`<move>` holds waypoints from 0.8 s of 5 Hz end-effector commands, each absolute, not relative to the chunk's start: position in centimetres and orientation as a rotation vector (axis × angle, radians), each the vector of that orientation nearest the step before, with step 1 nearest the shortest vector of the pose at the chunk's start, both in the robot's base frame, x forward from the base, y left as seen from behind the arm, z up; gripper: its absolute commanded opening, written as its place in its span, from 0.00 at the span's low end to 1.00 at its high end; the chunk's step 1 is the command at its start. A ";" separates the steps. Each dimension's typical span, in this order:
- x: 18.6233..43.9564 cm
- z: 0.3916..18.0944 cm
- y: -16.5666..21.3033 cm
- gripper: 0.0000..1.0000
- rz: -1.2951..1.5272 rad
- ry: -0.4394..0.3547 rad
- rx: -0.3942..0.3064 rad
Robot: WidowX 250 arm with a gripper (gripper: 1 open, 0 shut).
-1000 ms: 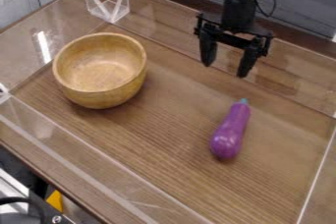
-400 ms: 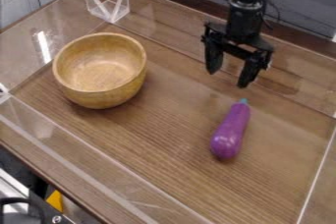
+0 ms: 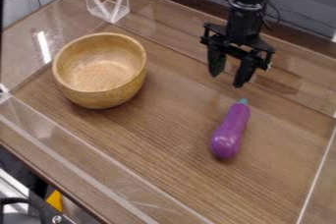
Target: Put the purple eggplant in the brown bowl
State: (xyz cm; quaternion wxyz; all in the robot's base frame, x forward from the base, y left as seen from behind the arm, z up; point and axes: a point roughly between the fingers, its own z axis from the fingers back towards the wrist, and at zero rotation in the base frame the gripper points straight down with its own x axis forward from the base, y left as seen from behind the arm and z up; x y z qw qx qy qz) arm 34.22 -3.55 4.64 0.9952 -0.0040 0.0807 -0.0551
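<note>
The purple eggplant [image 3: 231,131] lies on the wooden table at the right, its teal stem tip pointing away from me. At the left stands the brown bowl [image 3: 100,69], upright and with nothing inside. My gripper [image 3: 234,75] hangs from the black arm at the back right, a short way behind the eggplant's stem end and above the table. Its two black fingers [image 3: 217,69] point down with a narrow gap between them and nothing in that gap. It touches neither the eggplant nor the bowl.
Low clear plastic walls [image 3: 308,194] fence the wooden table [image 3: 144,140] on all sides. A clear folded plastic piece [image 3: 108,4] stands at the back left behind the bowl. A grey wall runs along the back.
The gripper has shifted a little to the right and towards the eggplant, and its fingers have drawn closer together. The eggplant and bowl have not moved.
</note>
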 end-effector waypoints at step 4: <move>35.5 8.3 -3.9 0.00 -0.096 0.078 -0.029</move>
